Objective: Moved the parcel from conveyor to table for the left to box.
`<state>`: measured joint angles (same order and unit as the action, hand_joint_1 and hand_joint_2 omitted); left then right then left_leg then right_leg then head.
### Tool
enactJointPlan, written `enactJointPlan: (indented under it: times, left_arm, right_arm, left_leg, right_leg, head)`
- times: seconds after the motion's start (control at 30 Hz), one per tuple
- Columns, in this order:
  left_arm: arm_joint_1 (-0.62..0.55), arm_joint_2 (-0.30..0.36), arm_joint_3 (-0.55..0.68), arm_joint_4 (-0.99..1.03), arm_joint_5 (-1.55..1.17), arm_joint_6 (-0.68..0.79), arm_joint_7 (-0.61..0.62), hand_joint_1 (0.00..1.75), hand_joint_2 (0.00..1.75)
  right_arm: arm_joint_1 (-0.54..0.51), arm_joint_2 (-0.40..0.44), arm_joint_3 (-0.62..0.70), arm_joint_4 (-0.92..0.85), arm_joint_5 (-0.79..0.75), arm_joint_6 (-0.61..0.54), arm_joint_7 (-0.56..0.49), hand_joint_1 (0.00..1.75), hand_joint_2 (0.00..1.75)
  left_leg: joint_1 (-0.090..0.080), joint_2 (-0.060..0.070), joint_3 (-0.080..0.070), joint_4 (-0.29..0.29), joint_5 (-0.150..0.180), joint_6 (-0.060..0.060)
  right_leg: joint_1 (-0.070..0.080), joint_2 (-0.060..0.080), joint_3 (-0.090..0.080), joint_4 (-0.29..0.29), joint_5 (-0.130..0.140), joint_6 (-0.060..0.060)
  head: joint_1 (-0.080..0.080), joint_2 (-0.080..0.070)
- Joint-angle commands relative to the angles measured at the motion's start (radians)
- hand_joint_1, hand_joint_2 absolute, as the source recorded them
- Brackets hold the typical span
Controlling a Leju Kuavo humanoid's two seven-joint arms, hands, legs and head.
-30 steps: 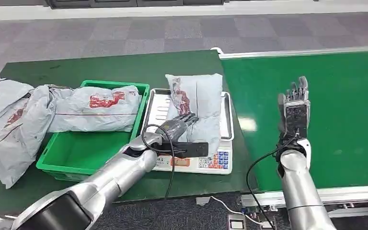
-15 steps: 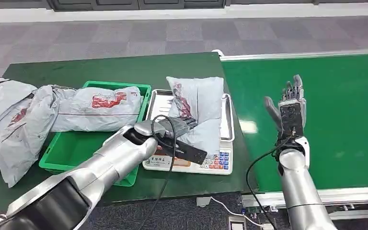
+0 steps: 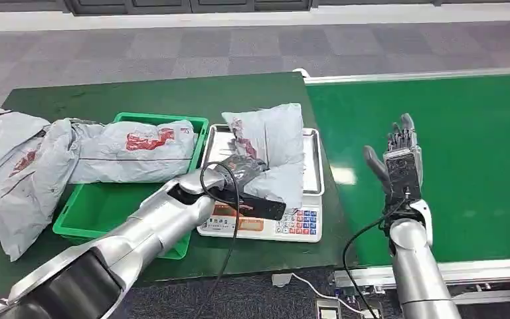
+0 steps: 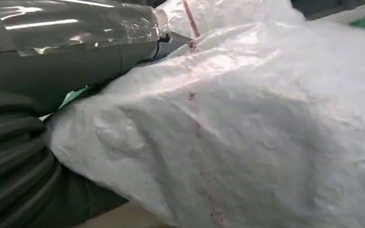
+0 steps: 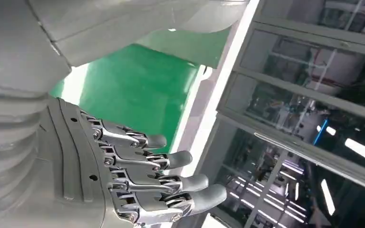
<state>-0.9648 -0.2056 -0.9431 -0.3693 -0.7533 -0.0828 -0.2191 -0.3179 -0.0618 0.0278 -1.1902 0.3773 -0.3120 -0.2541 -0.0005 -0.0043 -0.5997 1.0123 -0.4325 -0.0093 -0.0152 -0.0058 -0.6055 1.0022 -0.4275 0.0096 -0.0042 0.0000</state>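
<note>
The grey plastic mailer parcel with red print (image 3: 273, 149) is off the green conveyor belt (image 3: 465, 146) and lies on the silver weighing scale (image 3: 313, 174) on the green counter (image 3: 159, 93). The left robot hand (image 3: 242, 174) grips the parcel's 7 o'clock edge. Boxing remains — the green plastic crate (image 3: 99, 216) sits at 9 o'clock of the scale. The right robot hand (image 3: 398, 159) hovers over the belt, fingers spread, holding nothing.

The head camera is looking forward and down from high up, taking in the table (image 3: 139, 93) and the belt (image 3: 451, 133). The left wrist camera is sitting right behind its hand, pressed close against the parcel (image 4: 247, 123), shared with the head view. The right wrist camera is looking past its hand (image 5: 123, 180), along the belt toward glass walls (image 5: 313, 118).
</note>
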Motion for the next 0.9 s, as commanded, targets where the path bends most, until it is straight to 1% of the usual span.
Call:
enactJointPlan:
  times: [0.03, 0.07, 0.17, 0.3, 0.43, 0.5, 0.53, 0.6, 0.63, 0.67, 0.7, 0.8, 0.83, 0.87, 0.9]
  left_arm:
    - [-0.048, 0.065, 0.276, -0.253, 0.154, -0.065, -0.081, 1.75, 1.75]
    - [-0.054, 0.071, 0.285, -0.297, 0.150, -0.058, -0.062, 1.75, 1.75]
    - [-0.069, 0.057, 0.333, -0.351, 0.140, -0.001, -0.016, 1.75, 1.75]
    - [-0.067, 0.055, 0.338, -0.353, 0.138, 0.001, -0.015, 1.75, 1.75]
    - [-0.080, 0.062, 0.329, -0.346, 0.049, 0.108, 0.019, 1.75, 1.75]
    - [-0.104, 0.068, 0.319, -0.313, -0.043, 0.160, 0.105, 1.75, 1.75]
    - [-0.106, 0.069, 0.336, -0.303, -0.064, 0.205, 0.127, 1.75, 1.75]
    - [-0.107, 0.074, 0.371, -0.289, -0.079, 0.229, 0.142, 1.75, 1.75]
    - [-0.102, 0.084, 0.385, -0.291, -0.107, 0.271, 0.165, 1.75, 1.75]
    - [-0.103, 0.087, 0.394, -0.288, -0.120, 0.277, 0.169, 1.75, 1.75]
    - [-0.100, 0.096, 0.399, -0.288, -0.156, 0.318, 0.194, 1.75, 1.75]
    - [-0.087, 0.106, 0.450, -0.278, -0.219, 0.351, 0.202, 1.75, 1.75]
    - [-0.085, 0.129, 0.431, -0.278, -0.320, 0.444, 0.295, 1.75, 1.75]
    - [-0.081, 0.152, 0.439, -0.270, -0.393, 0.502, 0.368, 1.75, 1.75]
    - [-0.068, 0.169, 0.477, -0.270, -0.414, 0.523, 0.367, 1.75, 1.75]
  right_arm:
    - [-0.040, -0.019, -0.051, 0.037, -0.013, 0.050, 0.009, 0.00, 1.75]
    - [-0.045, -0.018, -0.054, 0.045, -0.024, 0.050, -0.001, 0.00, 1.75]
    - [-0.066, -0.011, -0.051, 0.090, -0.036, 0.041, -0.026, 0.00, 1.75]
    - [-0.071, -0.006, -0.048, 0.097, -0.036, 0.038, -0.029, 0.00, 1.75]
    - [-0.084, 0.000, -0.040, 0.110, -0.040, 0.032, -0.041, 0.00, 1.75]
    - [-0.090, 0.000, -0.038, 0.120, -0.043, 0.026, -0.045, 0.00, 1.75]
    - [-0.094, 0.000, -0.038, 0.125, -0.044, 0.026, -0.047, 0.00, 1.75]
    - [-0.114, 0.001, -0.033, 0.145, -0.046, 0.029, -0.049, 0.00, 1.75]
    - [-0.120, 0.001, -0.030, 0.151, -0.045, 0.027, -0.049, 0.00, 1.75]
    - [-0.125, 0.000, -0.027, 0.156, -0.045, 0.025, -0.048, 0.00, 1.75]
    - [-0.122, -0.001, -0.027, 0.154, -0.046, 0.021, -0.046, 0.00, 1.75]
    - [-0.095, -0.001, -0.031, 0.125, -0.051, 0.013, -0.043, 0.00, 1.75]
    - [-0.083, 0.004, -0.037, 0.110, -0.050, 0.002, -0.040, 0.00, 1.75]
    - [-0.072, 0.009, -0.041, 0.095, -0.045, -0.007, -0.034, 0.00, 1.75]
    - [-0.063, 0.011, -0.042, 0.082, -0.039, -0.007, -0.028, 0.00, 1.75]
  left_leg:
    - [0.001, 0.000, -0.005, 0.002, 0.000, 0.000]
    - [0.001, 0.000, -0.005, 0.002, 0.001, -0.001]
    - [0.001, 0.001, -0.008, 0.003, 0.001, -0.001]
    - [0.000, 0.001, -0.008, 0.001, 0.001, -0.001]
    - [0.000, 0.002, -0.008, 0.001, 0.001, -0.001]
    - [0.001, 0.003, -0.009, 0.001, 0.001, -0.001]
    - [0.001, 0.002, -0.010, 0.001, 0.001, -0.001]
    - [0.001, 0.003, -0.010, 0.001, 0.001, -0.001]
    - [0.001, 0.003, -0.010, 0.001, 0.001, -0.001]
    - [0.000, 0.005, -0.009, 0.000, 0.001, -0.001]
    - [0.001, 0.004, -0.010, 0.001, 0.001, -0.001]
    - [0.000, 0.002, -0.010, 0.000, 0.001, -0.001]
    - [0.001, 0.003, -0.008, -0.001, 0.001, -0.001]
    - [0.000, 0.002, -0.009, 0.000, 0.001, -0.001]
    - [0.001, 0.004, -0.008, -0.001, 0.001, -0.002]
  right_leg:
    - [0.001, 0.000, -0.005, 0.001, 0.000, -0.001]
    - [0.001, 0.000, -0.005, 0.001, 0.000, -0.001]
    - [0.001, 0.001, -0.007, 0.002, 0.001, -0.001]
    - [0.001, 0.002, -0.008, 0.001, 0.001, -0.001]
    - [0.001, 0.002, -0.008, 0.000, 0.001, -0.001]
    - [0.001, 0.003, -0.009, 0.000, 0.001, -0.001]
    - [0.001, 0.003, -0.010, 0.001, 0.001, -0.001]
    - [0.001, 0.004, -0.010, 0.001, 0.001, -0.001]
    - [0.001, 0.003, -0.011, 0.001, 0.001, -0.001]
    - [0.001, 0.005, -0.010, 0.000, 0.002, -0.001]
    - [0.001, 0.004, -0.011, 0.001, 0.001, -0.001]
    - [0.000, 0.002, -0.010, 0.001, 0.001, -0.001]
    - [0.001, 0.004, -0.009, 0.000, 0.001, -0.002]
    - [0.000, 0.002, -0.010, 0.001, 0.001, -0.001]
    - [0.001, 0.004, -0.009, 0.000, 0.001, -0.002]
  head:
    - [0.000, 0.000]
    - [0.000, 0.000]
    - [0.000, 0.000]
    - [0.000, 0.000]
    - [0.000, 0.000]
    - [0.000, 0.000]
    - [0.000, 0.000]
    - [0.000, 0.000]
    - [0.000, 0.000]
    - [0.000, 0.000]
    - [0.000, 0.000]
    - [0.000, 0.000]
    - [0.000, 0.000]
    - [0.000, 0.000]
    - [0.000, 0.000]
